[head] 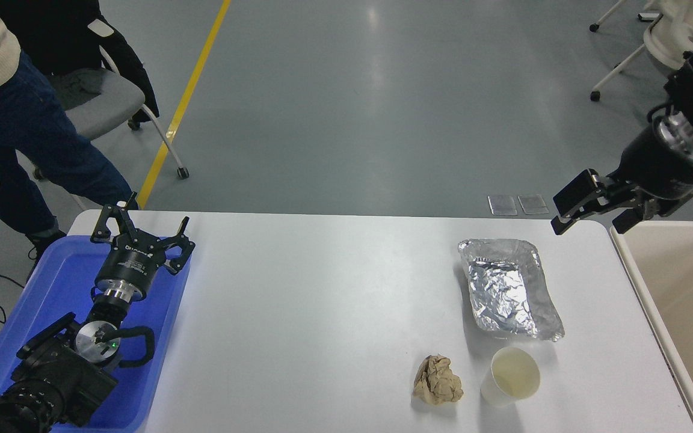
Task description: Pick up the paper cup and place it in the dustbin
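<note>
Paper cup (pixel 510 376) upright near the worktop's (pixel 322 300) near edge, beside crumpled paper ball (pixel 438 379) and in front of foil tray (pixel 509 287). Right claw (pixel 593 207), spread wide and empty, above the far right corner beside the dustbin (pixel 641 282). Left claw (pixel 142 237) wide over the blue tray (pixel 58 282).

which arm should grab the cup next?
Right. Its open gripper is on the cup's side, beside the dustbin. The left gripper sits over the blue tray, far across the table.

Lying on the white table (pixel 334 313): silver foil tray (pixel 509 288), crumpled brown paper ball (pixel 438 380) just beside the upright paper cup (pixel 510 377), blue plastic tray (pixel 64 288) overhanging the left edge.
</note>
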Tool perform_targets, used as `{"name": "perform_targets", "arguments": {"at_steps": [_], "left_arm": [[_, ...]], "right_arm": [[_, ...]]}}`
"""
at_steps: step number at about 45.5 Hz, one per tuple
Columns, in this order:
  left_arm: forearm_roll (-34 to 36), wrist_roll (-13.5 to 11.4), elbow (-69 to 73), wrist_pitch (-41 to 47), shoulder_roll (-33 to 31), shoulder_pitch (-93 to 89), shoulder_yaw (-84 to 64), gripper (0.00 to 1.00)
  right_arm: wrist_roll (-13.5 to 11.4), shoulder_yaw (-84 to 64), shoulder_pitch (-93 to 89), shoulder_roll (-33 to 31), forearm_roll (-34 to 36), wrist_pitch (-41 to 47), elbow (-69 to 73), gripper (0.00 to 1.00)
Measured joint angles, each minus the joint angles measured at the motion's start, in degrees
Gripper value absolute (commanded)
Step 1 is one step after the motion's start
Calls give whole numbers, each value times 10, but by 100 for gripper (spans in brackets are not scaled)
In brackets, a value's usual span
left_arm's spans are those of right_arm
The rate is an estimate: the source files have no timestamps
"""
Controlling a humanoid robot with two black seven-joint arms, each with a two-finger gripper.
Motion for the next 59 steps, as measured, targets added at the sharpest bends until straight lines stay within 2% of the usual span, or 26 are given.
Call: {"name": "perform_targets", "arguments": {"at_steps": [14, 36, 49, 57, 59], "left_arm": [[0, 0, 0, 0, 0, 0, 0, 100], [1, 1, 0, 0, 0, 0, 0, 100], [1, 1, 0, 0, 0, 0, 0, 100], [1, 1, 0, 0, 0, 0, 0, 100], [1, 1, 0, 0, 0, 0, 0, 100]], "right_arm": [[-5, 10, 18, 9, -10, 3, 11, 100], [-7, -10, 14, 1, 49, 4, 14, 100], [-9, 2, -50, -8, 53, 5, 11, 98], [-21, 31, -112, 6, 52, 4, 10, 98], [-23, 38, -126, 11, 52, 4, 10, 93]]}}
